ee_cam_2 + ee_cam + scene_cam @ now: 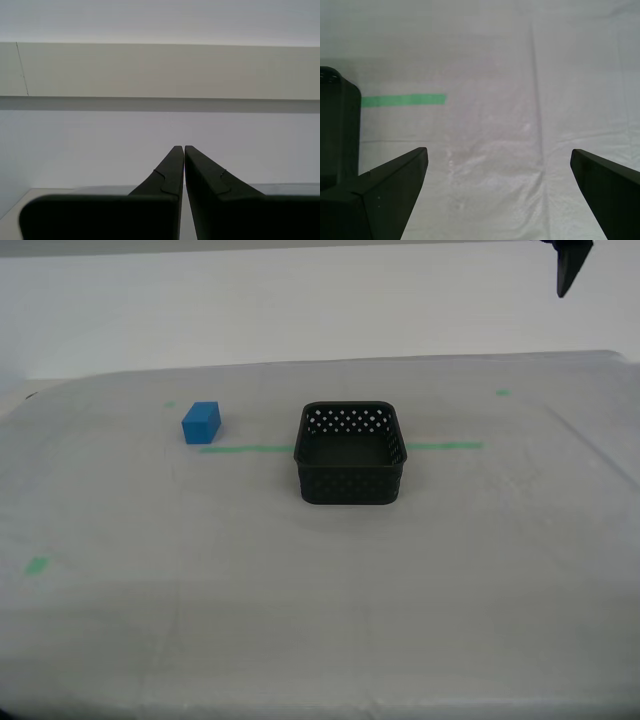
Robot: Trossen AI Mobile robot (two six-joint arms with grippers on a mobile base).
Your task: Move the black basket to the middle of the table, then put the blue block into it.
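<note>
The black basket (pixel 351 454) sits near the middle of the table (pixel 320 620), empty (nothing inside). The blue block (pixel 201 422) rests at its ten o'clock, well apart, beside green tape (pixel 245 449). My first gripper (pixel 499 162) is spread wide above the cloth; my second gripper (pixel 184 148) has its jaws pressed together, holding nothing.

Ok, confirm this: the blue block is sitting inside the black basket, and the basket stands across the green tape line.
Not quite. The blue block is not inside the black basket; the exterior view shows it on the table, apart from the basket and toward that view's left. The basket holds nothing. The rest is right: the basket stands across the green tape line, which shows on both sides of it.
</note>
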